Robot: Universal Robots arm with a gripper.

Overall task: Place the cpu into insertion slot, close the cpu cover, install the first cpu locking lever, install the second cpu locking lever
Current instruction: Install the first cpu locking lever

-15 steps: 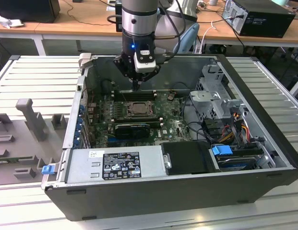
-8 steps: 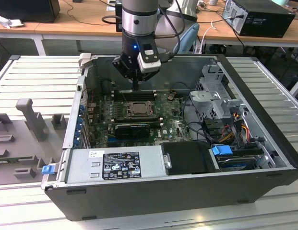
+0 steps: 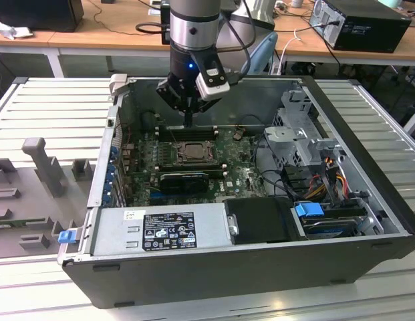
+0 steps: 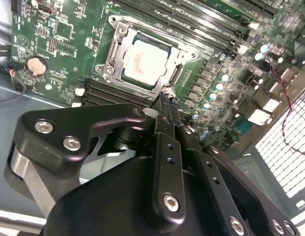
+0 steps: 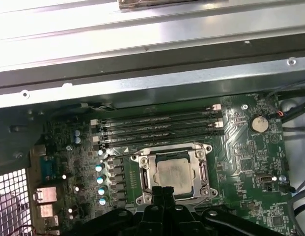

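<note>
One chip (image 4: 150, 61) to look at, and it's sitting flat in the socket (image 4: 176, 73), silver top facing up. You can see it in both wrist views. The metal cover (image 5: 171, 149) looks like it's lying down around the chip, which shows through its window. Can't really tell whether the side levers are latched.

The gripper (image 4: 166, 101) has its fingers pressed together with nothing between them. In the second wrist view the tips are just beside the edge of the socket, near one corner. No idea if they're actually touching metal or just hovering over it.

Next to the socket on one side are the long black memory slots (image 5: 157, 129), running parallel to each other. A row of little blue-topped capacitors (image 5: 99, 177) lines another side, and a coin battery (image 5: 259, 124) sits further off on the green board (image 5: 240, 162).

In the exterior view the arm comes straight down into the open computer case (image 3: 260, 267). A grey power supply (image 3: 160, 227) lies along the case's near edge, and the whole case rests on a ribbed metal table (image 3: 47, 107).
</note>
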